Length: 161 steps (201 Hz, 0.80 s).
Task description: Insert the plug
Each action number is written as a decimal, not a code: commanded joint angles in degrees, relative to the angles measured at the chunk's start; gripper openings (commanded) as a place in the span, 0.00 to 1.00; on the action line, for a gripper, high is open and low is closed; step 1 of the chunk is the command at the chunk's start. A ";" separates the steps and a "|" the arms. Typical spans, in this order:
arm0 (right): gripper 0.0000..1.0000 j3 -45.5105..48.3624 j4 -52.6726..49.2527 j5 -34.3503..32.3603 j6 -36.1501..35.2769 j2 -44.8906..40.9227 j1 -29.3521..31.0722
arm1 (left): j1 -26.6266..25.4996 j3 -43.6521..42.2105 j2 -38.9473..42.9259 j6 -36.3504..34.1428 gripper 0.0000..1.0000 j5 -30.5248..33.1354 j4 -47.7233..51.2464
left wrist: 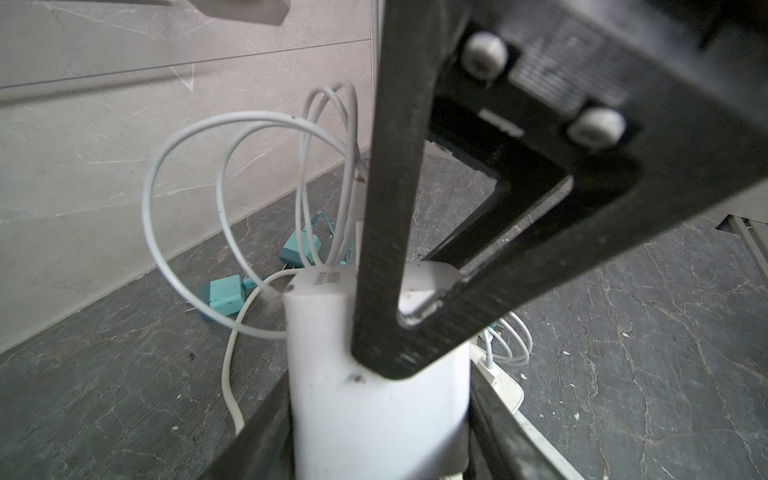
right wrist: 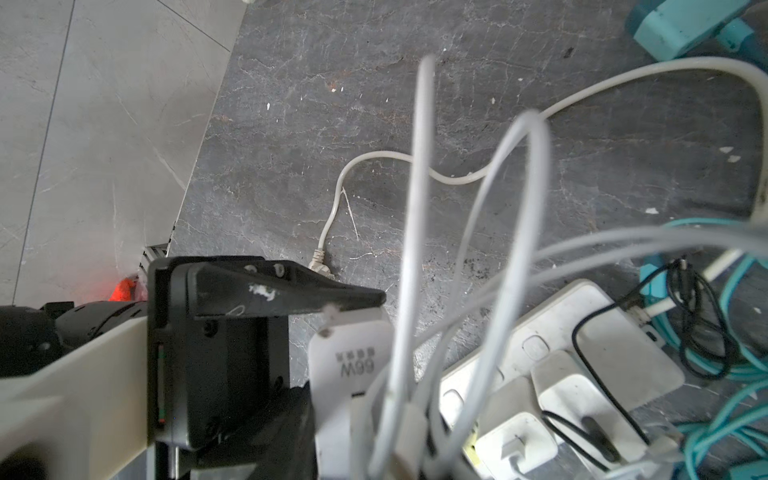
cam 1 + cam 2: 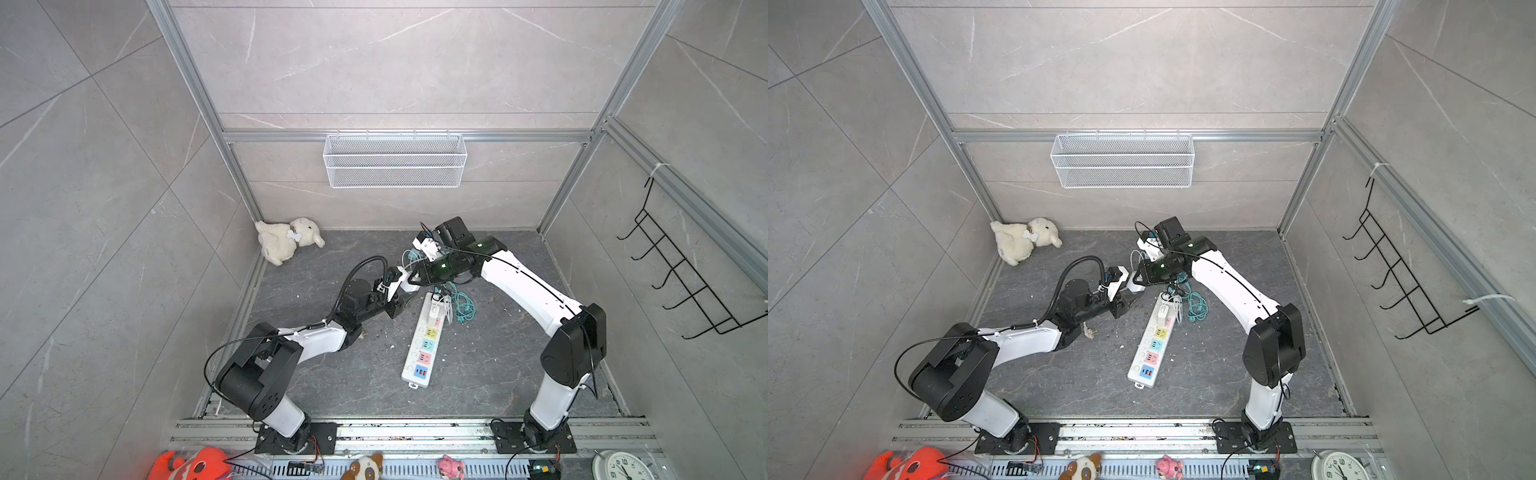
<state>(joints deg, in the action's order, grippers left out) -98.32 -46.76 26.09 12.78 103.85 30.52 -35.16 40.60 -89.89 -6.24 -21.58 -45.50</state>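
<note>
Two tools (image 1: pixel 380 436) (image 1: pixel 386 365) at one white charger (image 1: pixel 328 328)

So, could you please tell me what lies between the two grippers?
A white charger, held by the left gripper, with the right gripper at its far end; the left wrist view shows this best.

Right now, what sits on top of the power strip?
White chargers fill the power strip's far end; its yellow, teal, pink and blue sockets lie bare. Whatever is under the chargers and the cable loops is covered.
</note>
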 commanded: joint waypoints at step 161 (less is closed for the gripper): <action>0.14 -1.27 0.51 1.68 5.07 -8.03 -11.07 | -1.19 3.16 16.29 -2.21 0.84 16.44 33.62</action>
<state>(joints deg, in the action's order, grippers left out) -99.33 -46.74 23.66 16.71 100.99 22.02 -36.14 42.02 -76.53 -9.54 -10.28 -22.52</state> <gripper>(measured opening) 0.307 0.827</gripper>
